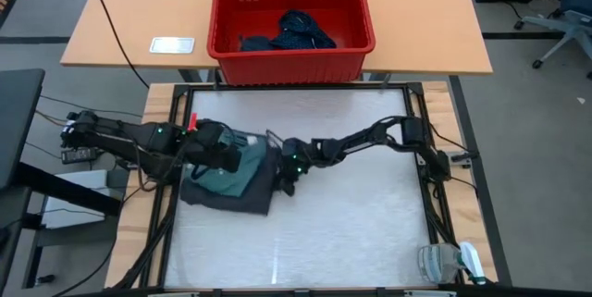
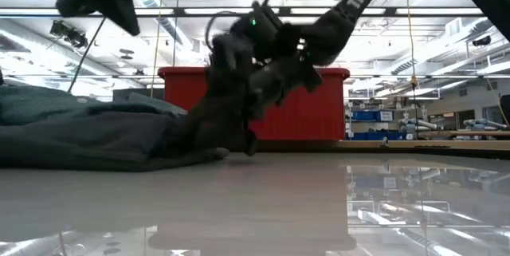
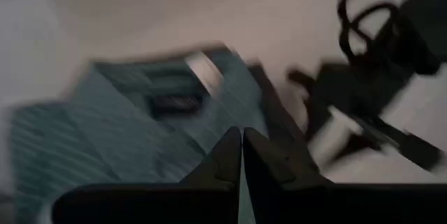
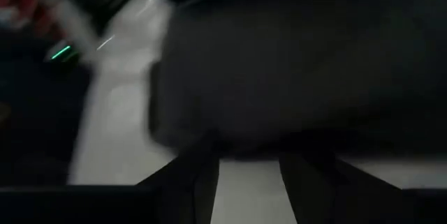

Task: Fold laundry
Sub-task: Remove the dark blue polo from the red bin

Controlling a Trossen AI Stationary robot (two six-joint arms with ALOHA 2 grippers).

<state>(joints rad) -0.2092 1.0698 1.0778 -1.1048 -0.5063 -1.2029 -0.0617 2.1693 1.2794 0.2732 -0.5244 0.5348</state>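
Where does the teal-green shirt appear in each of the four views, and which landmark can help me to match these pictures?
High view: teal-green shirt lies left of centre on the table, over a charcoal grey piece.
Low view: at the left edge, low on the table.
Left wrist view: it fills the left and middle.
Right wrist view: a strip at the top edge, above the dark cloth.
Shared landmark: the red basket, behind the cloth in the low view.

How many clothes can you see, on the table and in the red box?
3, maybe more hidden: a teal shirt atop a charcoal grey piece on the white table, and a navy dotted piece in the red basket.
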